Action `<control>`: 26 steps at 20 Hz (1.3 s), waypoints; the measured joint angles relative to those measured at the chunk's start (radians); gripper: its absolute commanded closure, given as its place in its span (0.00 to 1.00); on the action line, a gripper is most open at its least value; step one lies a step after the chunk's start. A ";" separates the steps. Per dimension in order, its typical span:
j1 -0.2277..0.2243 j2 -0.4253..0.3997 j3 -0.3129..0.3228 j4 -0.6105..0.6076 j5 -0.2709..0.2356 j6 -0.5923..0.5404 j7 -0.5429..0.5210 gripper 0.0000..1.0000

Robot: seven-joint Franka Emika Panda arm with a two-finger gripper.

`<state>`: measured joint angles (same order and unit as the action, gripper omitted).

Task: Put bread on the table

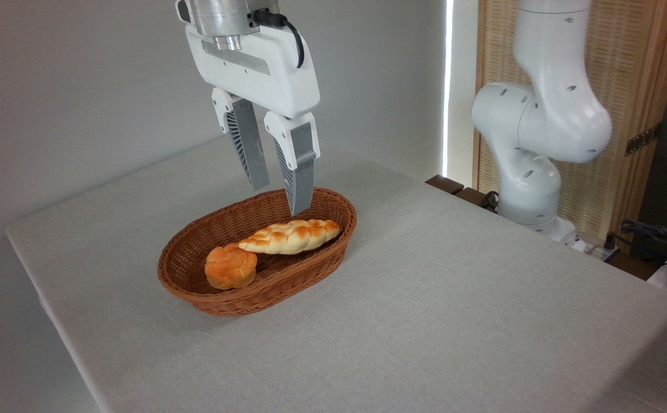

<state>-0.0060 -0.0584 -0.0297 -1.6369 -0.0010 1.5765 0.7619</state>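
Grey table (425, 298), basket (196, 287) with bread (290, 236), parted jaws above.

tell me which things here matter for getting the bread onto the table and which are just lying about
Part of the job:
braided loaf, lying in the wicker basket
round orange bun in the basket
table
gripper, open above the basket

Just lying about:
cables at the table's far right edge

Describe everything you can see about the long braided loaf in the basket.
The long braided loaf of pale cream bread has golden-brown toasted patches and tapered ends. It lies whole in the brown oval wicker basket, slanting up toward the far right rim. Its lower left end touches the small round orange knotted bun. The open tool hangs above, not touching it.
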 measured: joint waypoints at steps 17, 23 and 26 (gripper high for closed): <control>-0.014 0.000 -0.008 -0.004 0.000 -0.006 -0.083 0.00; -0.096 0.005 -0.018 -0.050 -0.001 0.052 -0.138 0.00; -0.122 0.011 -0.058 -0.124 -0.001 0.150 -0.144 0.00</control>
<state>-0.1284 -0.0478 -0.0878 -1.7604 -0.0020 1.7262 0.6183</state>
